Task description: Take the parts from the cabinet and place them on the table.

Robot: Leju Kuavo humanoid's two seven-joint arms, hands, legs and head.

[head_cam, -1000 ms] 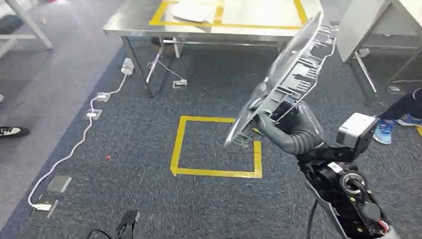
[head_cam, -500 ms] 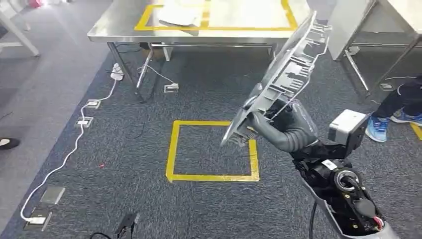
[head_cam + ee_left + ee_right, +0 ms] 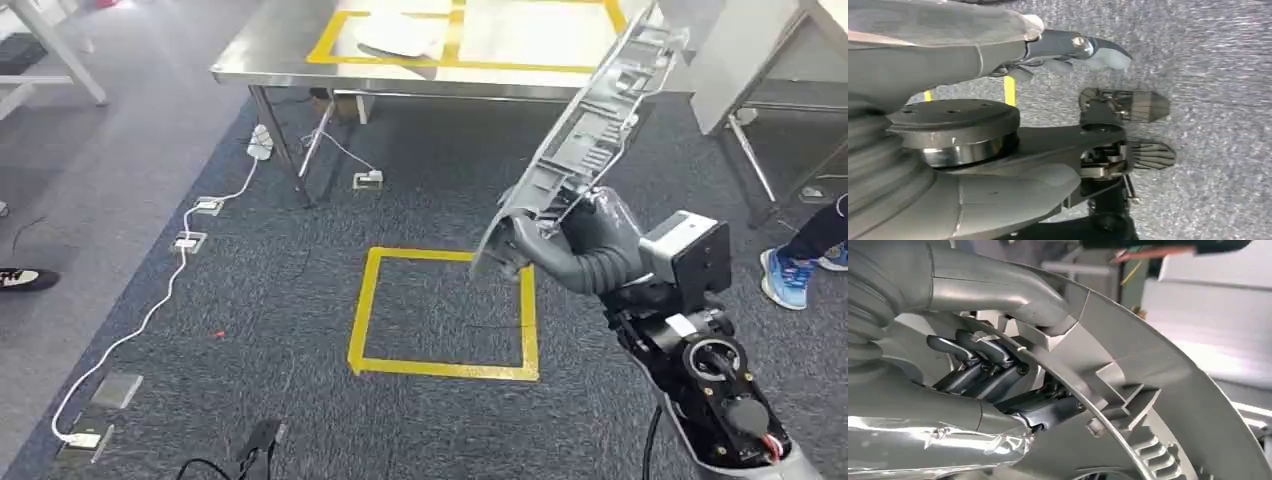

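Against the earlier frame, your whole view has shifted right, so the camera moved. Your right hand (image 3: 560, 240) grips the grey ribbed part (image 3: 590, 130) at its near end, fingers (image 3: 973, 347) curled round a rib, tilted up toward the steel bench (image 3: 280, 65). Left hand (image 3: 1088, 50): holds nothing. A yellow tape square (image 3: 445, 312) marks the carpet below.

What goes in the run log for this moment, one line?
right hand: grips grey plastic part, tilted up | left hand: holds nothing, over carpet | steel table: ahead, part not placed
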